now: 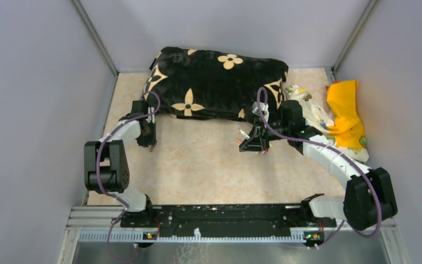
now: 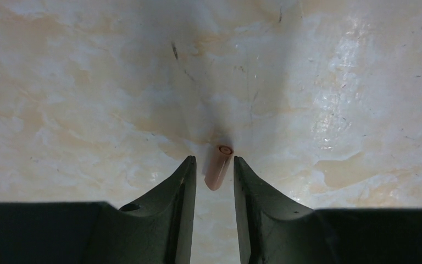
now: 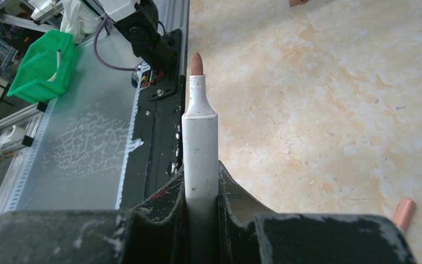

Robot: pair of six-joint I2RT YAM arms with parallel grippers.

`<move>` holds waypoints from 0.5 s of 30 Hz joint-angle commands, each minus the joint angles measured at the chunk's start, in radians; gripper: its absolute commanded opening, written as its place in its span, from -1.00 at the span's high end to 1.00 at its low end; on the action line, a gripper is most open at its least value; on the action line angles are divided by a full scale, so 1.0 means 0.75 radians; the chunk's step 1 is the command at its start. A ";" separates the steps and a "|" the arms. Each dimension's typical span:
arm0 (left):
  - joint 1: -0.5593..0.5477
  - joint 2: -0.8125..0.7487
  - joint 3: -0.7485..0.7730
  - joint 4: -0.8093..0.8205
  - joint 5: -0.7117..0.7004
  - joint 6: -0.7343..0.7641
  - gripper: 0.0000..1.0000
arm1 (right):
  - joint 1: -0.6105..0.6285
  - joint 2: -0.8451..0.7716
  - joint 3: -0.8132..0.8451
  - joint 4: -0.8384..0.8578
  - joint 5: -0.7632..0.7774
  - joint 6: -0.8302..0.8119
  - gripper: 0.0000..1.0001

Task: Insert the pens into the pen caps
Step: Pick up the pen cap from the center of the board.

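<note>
Pink cap [image 2: 218,165] sits ungripped between half-closed left jaws; right jaws clamp pen [image 3: 200,148]. Off-centre pinch could flick cap away.

I can read no text, label, brand or number in any of my views. The black cushion [image 1: 220,82], upper middle of the overhead view, carries only cream flower and diamond motifs, with no letters that I can make out. The white pen [image 3: 200,148], centre of the right wrist view, shows scuffs and specks but no legible print. The green bin [image 3: 44,66], upper left there, bears no readable marking.
</note>
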 commanded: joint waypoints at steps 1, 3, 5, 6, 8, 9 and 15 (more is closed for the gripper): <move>0.009 0.056 0.036 -0.046 0.024 -0.002 0.31 | -0.010 -0.042 0.043 0.055 -0.018 -0.006 1.00; 0.010 0.061 0.036 -0.046 0.024 -0.002 0.33 | -0.011 -0.040 0.044 0.058 -0.020 -0.002 1.00; 0.009 0.071 0.038 -0.046 0.029 -0.002 0.33 | -0.011 -0.037 0.044 0.059 -0.019 -0.002 1.00; 0.010 0.081 0.041 -0.047 0.030 -0.002 0.33 | -0.010 -0.039 0.044 0.058 -0.019 -0.002 1.00; 0.009 0.106 0.047 -0.053 0.037 -0.004 0.33 | -0.013 -0.039 0.044 0.059 -0.018 -0.001 1.00; 0.009 0.126 0.056 -0.063 0.041 -0.004 0.35 | -0.014 -0.039 0.044 0.058 -0.018 0.000 1.00; 0.010 0.217 0.102 -0.110 0.067 -0.008 0.66 | -0.022 -0.040 0.044 0.061 -0.022 0.002 1.00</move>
